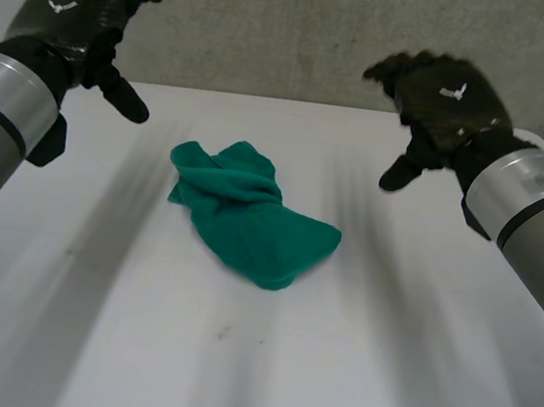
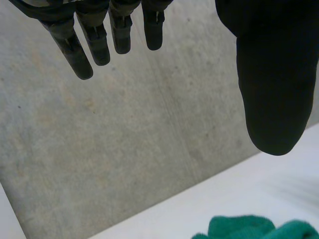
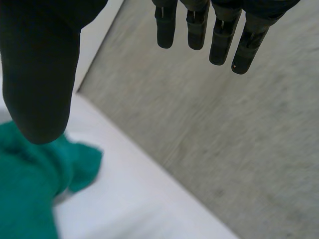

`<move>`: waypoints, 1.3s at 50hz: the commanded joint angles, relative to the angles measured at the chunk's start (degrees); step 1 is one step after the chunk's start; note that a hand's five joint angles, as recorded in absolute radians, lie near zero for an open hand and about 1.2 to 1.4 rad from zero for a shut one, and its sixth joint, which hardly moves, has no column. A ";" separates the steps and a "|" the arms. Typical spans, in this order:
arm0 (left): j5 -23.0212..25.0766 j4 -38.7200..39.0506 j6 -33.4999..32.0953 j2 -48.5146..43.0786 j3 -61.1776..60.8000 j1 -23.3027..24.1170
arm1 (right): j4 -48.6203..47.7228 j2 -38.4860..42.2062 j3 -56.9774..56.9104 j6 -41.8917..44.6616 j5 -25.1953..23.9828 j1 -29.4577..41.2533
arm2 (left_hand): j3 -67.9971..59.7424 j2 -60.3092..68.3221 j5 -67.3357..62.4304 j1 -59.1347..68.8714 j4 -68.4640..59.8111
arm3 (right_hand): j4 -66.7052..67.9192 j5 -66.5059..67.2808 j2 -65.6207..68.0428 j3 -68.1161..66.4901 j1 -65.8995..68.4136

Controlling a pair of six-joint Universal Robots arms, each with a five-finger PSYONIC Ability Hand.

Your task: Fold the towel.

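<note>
A crumpled teal-green terry-cloth towel [image 1: 250, 219] lies in a loose heap near the middle of the flat white table [image 1: 399, 381]. It is not folded (no corner or straight edge can be picked out). The far end of the towel is ridged with wrinkles, and its near end is smoother and rounded.

The black robot left hand [image 1: 71, 16] hovers in the air to the left of the towel and beyond its far end, well apart from it and touching nothing. In the left wrist view its fingers [image 2: 82, 59] hang straight, side by side, and the thumb [image 2: 271, 99] is set wide of them. Nothing is held in the gap, and a bit of the towel [image 2: 254, 229] shows on the table past the thumb's tip.

The black robot right hand [image 1: 451, 97] hovers to the right of the towel, also beyond its far end and well clear of the cloth. In the right wrist view its fingers [image 3: 219, 42] are straight and relaxed, the thumb [image 3: 40, 84] is spread away from them, and the grasp is empty. The towel [image 3: 25, 194] lies just past that thumb.

A rough grey concrete wall [image 1: 305, 27] rises behind the table, beyond the towel.
</note>
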State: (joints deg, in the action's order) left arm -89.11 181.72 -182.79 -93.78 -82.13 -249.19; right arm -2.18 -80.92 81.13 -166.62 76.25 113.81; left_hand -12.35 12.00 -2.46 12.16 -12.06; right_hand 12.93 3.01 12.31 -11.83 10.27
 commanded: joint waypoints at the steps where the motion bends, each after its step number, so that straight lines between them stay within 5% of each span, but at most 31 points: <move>1: 0.34 0.03 -7.04 -10.71 4.17 -0.68 | 13.95 7.70 -5.62 13.59 -3.13 0.09 | 0.45 -0.10 0.56 -0.26 0.17 | -2.93 -3.01 -2.31 1.83 -0.27; 8: 2.27 1.00 -14.17 -21.78 7.77 -3.32 | 13.69 18.50 -14.06 10.18 -3.39 2.20 | 1.12 -0.77 1.23 -0.93 0.84 | -2.93 -3.01 -2.31 1.83 -0.27; 16: 9.39 6.97 -14.70 -32.07 9.89 -3.67 | 11.32 31.42 -21.01 -4.41 -4.97 2.82 | -0.56 0.90 -0.44 0.74 -0.84 | -2.93 -3.01 -2.31 1.83 -0.27; 26: 13.26 9.44 -14.70 -39.46 12.17 -3.58 | 10.44 40.84 -25.49 -7.67 -3.57 5.72 | -9.28 9.63 -9.17 9.47 -9.57 | -0.69 -0.78 -0.07 -0.41 1.96; 29: 13.18 10.14 -14.70 -40.78 13.22 -3.50 | 10.35 40.93 -25.76 -7.50 -2.95 6.42 | -30.20 30.55 -30.09 30.39 -30.49 | 28.99 28.90 29.61 -30.09 31.64; 30: 13.00 10.75 -14.70 -41.13 13.75 -3.50 | 10.26 40.93 -25.76 -7.50 -2.78 6.43 | -45.82 46.17 -45.71 46.01 -46.10 | 55.09 55.01 55.72 -56.19 57.75; 32: 12.74 11.54 -14.70 -41.31 14.02 -3.50 | 10.26 40.75 -25.58 -7.50 -2.51 6.51 | -58.87 59.21 -58.75 59.05 -59.15 | 67.06 66.98 67.68 -68.16 69.72; 39: 12.30 14.62 -14.70 -39.30 12.53 -3.50 | 14.65 33.39 -21.02 -3.29 -2.69 5.90 | -67.65 68.00 -67.54 67.84 -67.94 | 67.07 66.99 67.69 -68.17 69.73; 43: 12.12 14.80 -14.70 -36.13 10.24 -3.41 | 27.27 22.67 -13.21 11.96 -5.05 5.72 | -67.65 68.00 -67.54 67.84 -67.94 | 67.07 66.99 67.69 -68.17 69.73; 48: 12.12 14.54 -14.35 -32.62 7.43 -2.44 | 38.74 21.06 -9.32 27.04 -5.76 5.46 | -67.65 68.00 -67.54 67.84 -67.94 | 67.07 66.99 67.69 -68.17 69.73; 49: 12.12 14.54 -14.26 -31.30 6.03 -1.92 | 43.44 20.72 -8.97 31.48 -6.11 5.37 | -67.65 68.00 -67.54 67.84 -67.94 | 49.81 49.73 50.44 -50.91 52.47; 50: 12.12 14.45 -14.17 -30.59 5.24 -1.57 | 44.09 20.54 -9.06 31.27 -6.20 5.37 | -67.65 68.00 -67.54 67.84 -67.94 | 32.65 32.57 33.28 -33.75 35.31; 51: 12.21 14.45 -14.17 -30.07 4.53 -1.21 | 44.10 20.54 -9.06 31.26 -6.20 5.37 | -67.65 68.00 -67.54 67.84 -67.94 | 32.48 32.40 33.10 -33.58 35.14; 53: 12.12 14.45 -14.17 -28.05 2.87 0.10 | 42.71 20.19 -10.37 28.65 -6.20 5.28 | -67.65 68.00 -67.54 67.84 -67.94 | -1.65 -1.73 -1.03 0.55 1.01; 65: 12.03 14.18 -14.79 -17.76 -4.70 2.57 | 27.14 19.66 -21.27 3.41 -5.59 1.94 | -67.65 68.00 -67.54 67.84 -67.94 | 2.20 2.12 2.82 -3.30 4.86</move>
State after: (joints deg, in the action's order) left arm -77.05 195.92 -197.27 -116.59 -83.36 -247.09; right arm 31.30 -61.15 65.03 -150.81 70.51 117.35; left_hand -68.02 68.04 -54.23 64.02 -68.15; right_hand 12.86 3.31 12.33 -11.85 11.30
